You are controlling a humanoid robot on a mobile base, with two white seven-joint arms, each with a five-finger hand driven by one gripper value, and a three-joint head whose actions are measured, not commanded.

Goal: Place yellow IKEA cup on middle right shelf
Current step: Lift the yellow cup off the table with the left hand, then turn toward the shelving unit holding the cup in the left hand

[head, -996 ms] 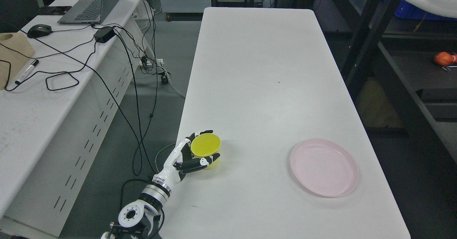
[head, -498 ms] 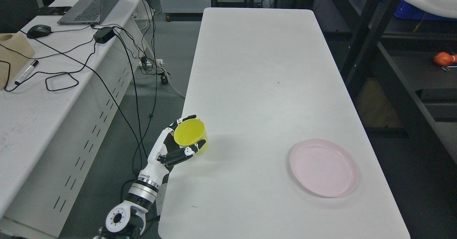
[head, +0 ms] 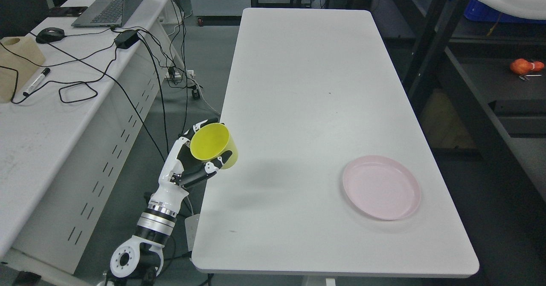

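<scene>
- Head view: a long white bench (head: 315, 106) runs away from the camera, its near edge with rounded corners at the bottom of the picture
- A pink plate (head: 381, 187) lies flat near the bench's right edge, toward the near right corner, well apart from everything else
- Left of the bench, across a strip of grey floor, stands a second white desk (head: 55, 124) carrying a laptop (head: 111, 5), a mouse (head: 50, 34), a black power brick (head: 125, 39), a marker (head: 36, 81) and loose black cables (head: 140, 64) that trail over its edge to the floor
- Right of the bench is a dark metal shelf rack (head: 465, 89); an orange object (head: 522, 66) sits on one of its shelves
- The left robot hand (head: 196, 162) is clamped on the yellow cup (head: 213, 146), fingers wrapped round its wall; the cup is held in the air, tilted with its open mouth toward the camera and leftward, just at the bench's left edge
- The right arm does not show
- Against the earlier frames: the cup stood on the bench near the left edge a second ago, already gripped; it has since been lifted clear and carried left and further from the camera
- The whole picture has shifted slightly, so the camera has moved; the plate lies as it did
</scene>
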